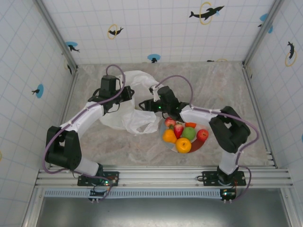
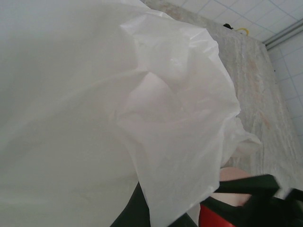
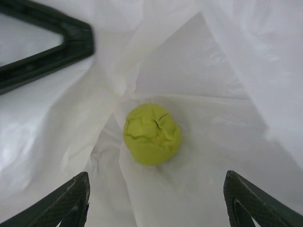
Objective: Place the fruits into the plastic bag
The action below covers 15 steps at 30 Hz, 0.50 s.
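A yellow-green fruit (image 3: 152,134) lies alone inside the bag (image 1: 135,118), resting on the crinkled white film at its bottom, with the bag's walls rising around it. The bag sits on the table (image 1: 227,94) left of centre, its mouth held open toward the right gripper and its body spread to the left. The right gripper (image 1: 145,105) is at the bag's mouth, looking down into it; its fingers (image 3: 71,203) stand wide apart with nothing between them, the fruit lying loose below. The left gripper (image 1: 126,93) is clenched on the bag's upper left edge, holding the film up; from its wrist the white plastic drapes across nearly everything. Just right of the bag, the plate carries the other fruits in a tight cluster: two oranges (image 1: 183,145) at the near side, a strawberry (image 1: 178,130) in the middle, a green apple (image 1: 189,133) beside it, a red apple (image 1: 202,135) at the right and another red one (image 1: 170,123) nearest the bag. Tiled walls with dolphin stickers (image 1: 206,12) surround the table.
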Each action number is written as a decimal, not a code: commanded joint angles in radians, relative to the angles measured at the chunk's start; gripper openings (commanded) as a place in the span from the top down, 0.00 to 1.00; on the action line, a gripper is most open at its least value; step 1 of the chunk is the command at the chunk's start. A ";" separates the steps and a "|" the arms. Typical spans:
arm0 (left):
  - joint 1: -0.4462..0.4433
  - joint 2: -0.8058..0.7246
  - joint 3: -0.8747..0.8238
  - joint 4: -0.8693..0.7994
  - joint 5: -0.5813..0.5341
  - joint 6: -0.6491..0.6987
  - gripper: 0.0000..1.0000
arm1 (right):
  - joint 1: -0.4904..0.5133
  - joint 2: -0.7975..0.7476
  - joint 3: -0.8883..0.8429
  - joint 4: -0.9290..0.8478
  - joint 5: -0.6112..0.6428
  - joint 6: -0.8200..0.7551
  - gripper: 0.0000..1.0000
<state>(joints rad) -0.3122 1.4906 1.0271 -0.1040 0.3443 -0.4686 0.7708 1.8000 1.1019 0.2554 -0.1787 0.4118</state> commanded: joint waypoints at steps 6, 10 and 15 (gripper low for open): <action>0.006 -0.003 0.001 -0.028 -0.059 0.046 1.00 | -0.038 -0.213 -0.118 -0.230 0.014 -0.186 0.19; 0.005 0.003 0.002 -0.029 -0.061 0.047 1.00 | -0.050 -0.311 -0.162 -0.329 0.061 -0.214 0.18; 0.006 0.005 0.006 -0.031 -0.053 0.046 1.00 | -0.033 -0.436 -0.213 -0.505 0.127 -0.265 0.18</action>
<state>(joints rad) -0.3122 1.4906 1.0271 -0.1200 0.2981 -0.4450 0.7265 1.4326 0.9192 -0.1047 -0.1005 0.2016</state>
